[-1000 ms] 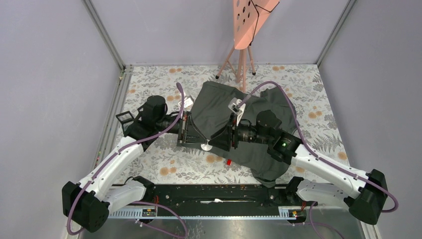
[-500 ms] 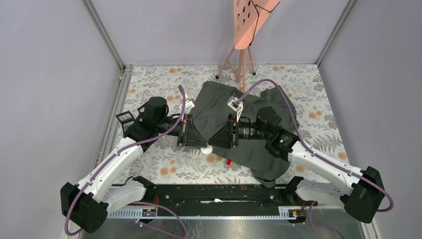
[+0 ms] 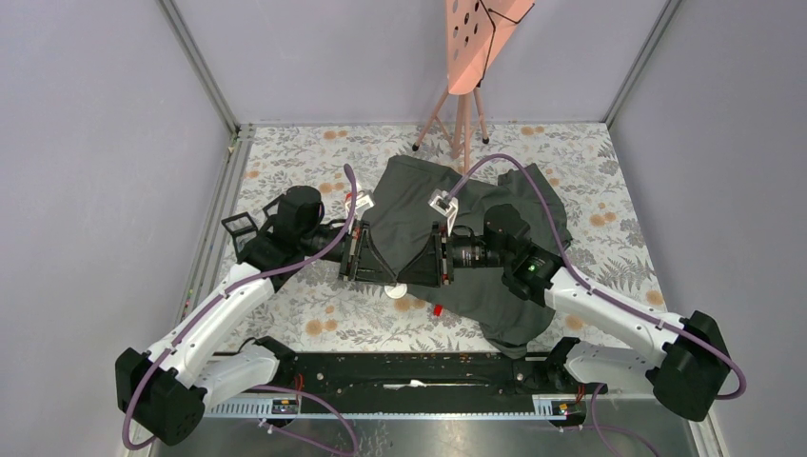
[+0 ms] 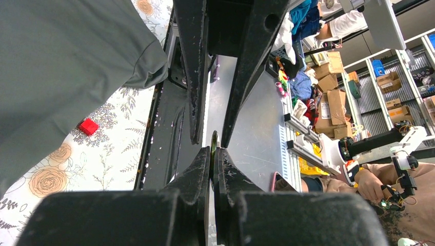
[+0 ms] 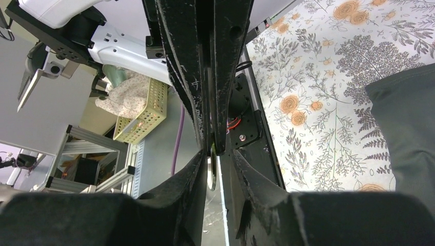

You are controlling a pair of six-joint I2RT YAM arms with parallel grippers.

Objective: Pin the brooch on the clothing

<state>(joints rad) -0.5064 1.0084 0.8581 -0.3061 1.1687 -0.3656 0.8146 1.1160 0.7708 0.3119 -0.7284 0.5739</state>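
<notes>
The dark grey T-shirt (image 3: 419, 205) lies crumpled on the flowered table and also shows in the left wrist view (image 4: 61, 66). The brooch (image 3: 398, 289) is a small pale disc held in the air above the shirt's near-left edge, where both grippers meet tip to tip. My left gripper (image 4: 213, 151) is shut on the brooch (image 4: 214, 139), seen edge-on. My right gripper (image 5: 218, 160) straddles the same brooch (image 5: 210, 171). The disc lies against one of its fingers (image 5: 197, 174), with a gap to the other, so it is open.
A small red piece (image 3: 437, 309) lies on the table just near of the shirt, also in the left wrist view (image 4: 89, 126). A pink perforated board on a tripod (image 3: 466, 86) stands at the back. A black bracket (image 3: 238, 225) sits at the left edge.
Both grippers and the brooch between them have shifted slightly toward the near edge. The shirt has stayed put.
</notes>
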